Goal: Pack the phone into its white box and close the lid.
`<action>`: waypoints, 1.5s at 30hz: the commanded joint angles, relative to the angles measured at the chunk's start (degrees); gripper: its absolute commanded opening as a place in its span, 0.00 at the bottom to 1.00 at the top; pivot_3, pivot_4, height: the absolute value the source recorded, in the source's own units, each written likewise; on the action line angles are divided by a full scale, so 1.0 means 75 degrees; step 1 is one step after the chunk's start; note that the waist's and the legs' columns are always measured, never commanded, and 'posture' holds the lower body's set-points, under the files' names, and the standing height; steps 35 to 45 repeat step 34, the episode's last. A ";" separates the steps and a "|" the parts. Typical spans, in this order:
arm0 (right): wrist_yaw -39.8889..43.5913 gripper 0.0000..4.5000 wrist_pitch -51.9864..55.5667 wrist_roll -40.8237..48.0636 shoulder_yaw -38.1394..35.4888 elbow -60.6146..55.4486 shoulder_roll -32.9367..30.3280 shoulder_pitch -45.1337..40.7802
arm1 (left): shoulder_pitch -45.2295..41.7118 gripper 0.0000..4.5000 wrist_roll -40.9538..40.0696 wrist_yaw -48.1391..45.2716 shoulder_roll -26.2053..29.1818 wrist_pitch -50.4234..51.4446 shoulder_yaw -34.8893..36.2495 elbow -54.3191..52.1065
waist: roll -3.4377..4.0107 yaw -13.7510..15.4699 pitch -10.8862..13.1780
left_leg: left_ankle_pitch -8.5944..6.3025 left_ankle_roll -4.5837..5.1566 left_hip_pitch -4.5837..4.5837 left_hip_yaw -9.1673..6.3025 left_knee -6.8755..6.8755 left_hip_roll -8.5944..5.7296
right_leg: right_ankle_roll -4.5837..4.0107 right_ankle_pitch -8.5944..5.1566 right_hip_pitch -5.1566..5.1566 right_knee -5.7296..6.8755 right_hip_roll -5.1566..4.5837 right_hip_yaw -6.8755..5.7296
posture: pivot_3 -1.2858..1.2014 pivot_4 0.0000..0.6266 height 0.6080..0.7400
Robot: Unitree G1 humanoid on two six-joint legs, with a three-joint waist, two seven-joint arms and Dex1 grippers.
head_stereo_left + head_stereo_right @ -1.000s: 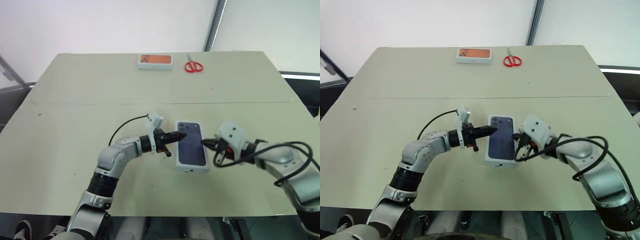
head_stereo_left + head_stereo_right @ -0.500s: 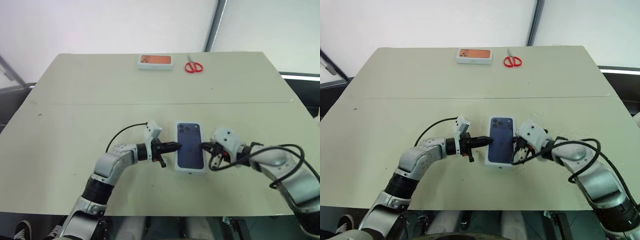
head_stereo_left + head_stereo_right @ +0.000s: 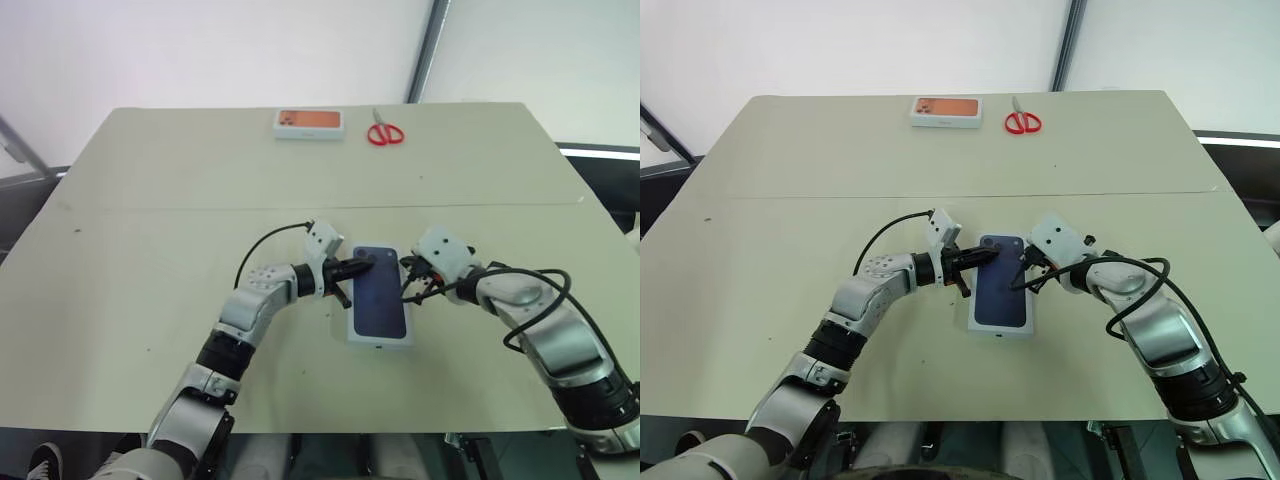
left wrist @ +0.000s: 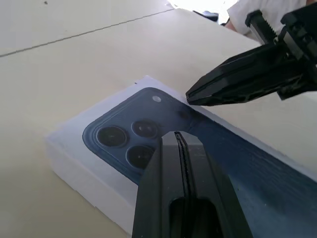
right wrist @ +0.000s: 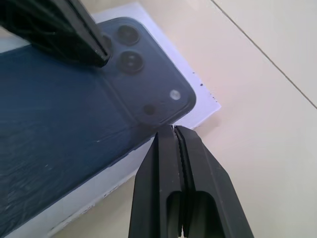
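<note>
The lid (image 3: 380,308), white with a dark blue phone printed on top, lies closed and flat on the table in front of me. The phone and the white box are hidden under it. My left gripper (image 3: 369,262) is shut, and its tip rests over the printed camera corner at the lid's far end (image 4: 124,141). From the other side comes my right gripper (image 3: 404,271), also shut, with its tip (image 5: 173,129) at the lid's far right edge. The two tips nearly meet over that end, and neither holds anything.
A white box with an orange picture (image 3: 310,122) and red scissors (image 3: 385,133) lie at the table's far edge. A seam (image 3: 150,207) crosses the tabletop beyond the lid. Black cables loop off both wrists.
Both grippers have moved forward along the lid's sides to its far end and closed in over the printed camera corner. Both stay shut, and the lid lies a little straighter.
</note>
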 commanded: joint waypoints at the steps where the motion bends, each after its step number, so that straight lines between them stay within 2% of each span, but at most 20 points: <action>1: 0.0107 0.01 0.0137 0.0096 -0.0029 -0.0065 0.0127 0.0074 | 0.0261 0.00 0.0142 -0.0122 0.0177 0.0155 -0.0024 0.0128 | -0.0002 0.0000 -0.0002 | -0.0001 0.0000 0.0012 -0.0003 -0.0001 0.0001 | 0.0000 0.0000 0.0013 -0.0002 0.0001 -0.0002 | 0.52 0.24 1.00; 2: 0.0100 0.01 0.0122 0.0147 -0.0128 -0.0056 0.0172 0.0030 | 0.0263 0.00 0.0022 -0.0174 0.0196 0.0242 0.0087 0.0053 | -0.0002 0.0000 -0.0002 | -0.0001 0.0001 0.0018 -0.0003 -0.0003 0.0001 | 0.0000 -0.0001 0.0019 -0.0004 0.0001 -0.0002 | 0.52 0.24 1.00; 3: 0.0198 0.00 0.0217 0.0334 -0.0291 -0.0070 0.0211 0.0003 | 0.0263 0.06 -0.0089 -0.0213 0.0221 0.0269 0.0216 -0.0057 | -0.0002 -0.0003 -0.0002 | -0.0002 0.0001 0.0024 -0.0004 -0.0004 0.0002 | 0.0000 -0.0001 0.0027 -0.0008 0.0002 -0.0002 | 0.52 0.24 1.00; 5: 0.0208 0.12 0.0469 0.0983 -0.1020 -0.0172 0.0584 -0.0093 | 0.0280 0.19 -0.0627 -0.0300 0.0285 0.0560 0.0701 -0.0546 | -0.0005 -0.0032 0.0001 | -0.0002 0.0002 0.0024 -0.0005 -0.0005 0.0003 | 0.0000 -0.0001 0.0026 -0.0010 0.0003 -0.0002 | 0.52 0.24 1.00; 6: 0.0180 0.20 0.0399 0.1029 -0.1198 -0.0200 0.0611 -0.0117 | 0.0290 0.30 -0.0737 -0.0276 0.0370 0.0607 0.0879 -0.0732 | -0.0003 -0.0046 0.0002 | -0.0002 0.0002 0.0022 -0.0006 -0.0007 0.0005 | 0.0000 -0.0001 0.0025 -0.0012 0.0005 -0.0002 | 0.52 0.24 1.00; 12: 0.0493 0.90 -0.0099 0.1209 -0.1593 -0.0489 0.0370 0.0113 | 0.0511 0.99 -0.1112 -0.0726 0.1512 0.0841 0.1567 -0.1510 | 0.0000 -0.0062 0.0005 | -0.0001 0.0000 -0.0023 -0.0006 -0.0006 0.0004 | 0.0000 0.0000 -0.0029 -0.0001 0.0007 0.0001 | 0.52 0.24 1.00; 13: 0.0596 0.99 -0.0151 0.1264 -0.1661 -0.0534 0.0298 0.0231 | 0.0612 1.00 -0.1179 -0.0850 0.1795 0.0866 0.1741 -0.1612 | 0.0000 -0.0062 0.0005 | -0.0001 0.0000 -0.0024 -0.0005 -0.0007 0.0004 | 0.0000 0.0000 -0.0031 -0.0001 0.0006 0.0002 | 0.52 0.24 1.00; 18: 0.1017 0.99 -0.0522 0.1630 -0.2056 -0.0725 0.0087 0.0845 | 0.1391 1.00 -0.1339 -0.1507 0.2986 0.0716 0.2306 -0.1914 | 0.0003 -0.0061 0.0006 | -0.0001 0.0000 -0.0025 -0.0003 -0.0009 0.0005 | 0.0000 0.0000 -0.0034 -0.0001 0.0006 0.0005 | 0.52 0.24 1.00; 20: 0.1138 0.99 -0.0750 0.1817 -0.2315 -0.0782 0.0111 0.1031 | 0.1703 1.00 -0.1456 -0.1662 0.3229 0.0598 0.2581 -0.1962 | 0.0006 -0.0049 0.0008 | -0.0001 0.0000 -0.0024 -0.0002 -0.0008 0.0006 | -0.0002 0.0000 -0.0032 0.0000 0.0003 0.0006 | 0.52 0.24 1.00; 23: 0.1342 0.99 -0.1686 0.1404 -0.2428 -0.0892 -0.0176 0.1784 | 0.2440 1.00 -0.1319 -0.1681 0.3604 0.0192 0.2961 -0.2100 | 0.0006 -0.0021 0.0008 | -0.0002 0.0000 -0.0025 -0.0003 -0.0010 0.0006 | -0.0003 0.0000 -0.0033 -0.0003 -0.0001 0.0005 | 0.52 0.24 1.00; 28: 0.1773 0.99 -0.2127 0.1662 -0.3020 -0.1020 -0.0406 0.2964 | 0.3377 1.00 -0.1333 -0.1571 0.3923 -0.0082 0.3464 -0.2365 | 0.0006 0.0026 0.0008 | -0.0002 -0.0001 -0.0024 -0.0001 -0.0014 0.0005 | -0.0005 0.0001 -0.0030 -0.0013 -0.0018 0.0005 | 0.52 0.24 1.00; 32: 0.2191 0.99 -0.2598 0.2125 -0.4094 -0.1124 -0.0260 0.4102 | 0.4506 1.00 -0.1357 -0.1713 0.4141 -0.0590 0.4082 -0.2771 | 0.0006 0.0021 0.0008 | -0.0005 0.0003 -0.0025 0.0000 -0.0017 0.0007 | -0.0007 -0.0001 -0.0026 -0.0024 -0.0027 0.0008 | 0.52 0.24 1.00; 34: 0.2392 0.99 -0.3284 0.1995 -0.4385 -0.1038 -0.0190 0.4525 | 0.4935 1.00 -0.1425 -0.1907 0.4203 -0.0792 0.4258 -0.2810 | 0.0007 0.0017 0.0008 | -0.0006 0.0003 -0.0025 0.0001 -0.0019 0.0012 | -0.0008 -0.0001 -0.0029 -0.0024 -0.0025 0.0010 | 0.52 0.24 1.00; 45: 0.2392 0.99 -0.3284 0.1995 -0.4385 -0.1038 -0.0190 0.4525 | 0.4935 1.00 -0.1425 -0.1907 0.4203 -0.0792 0.4258 -0.2810 | 0.0007 0.0017 0.0008 | -0.0006 0.0003 -0.0025 0.0001 -0.0019 0.0012 | -0.0008 -0.0001 -0.0029 -0.0024 -0.0025 0.0010 | 0.52 0.24 1.00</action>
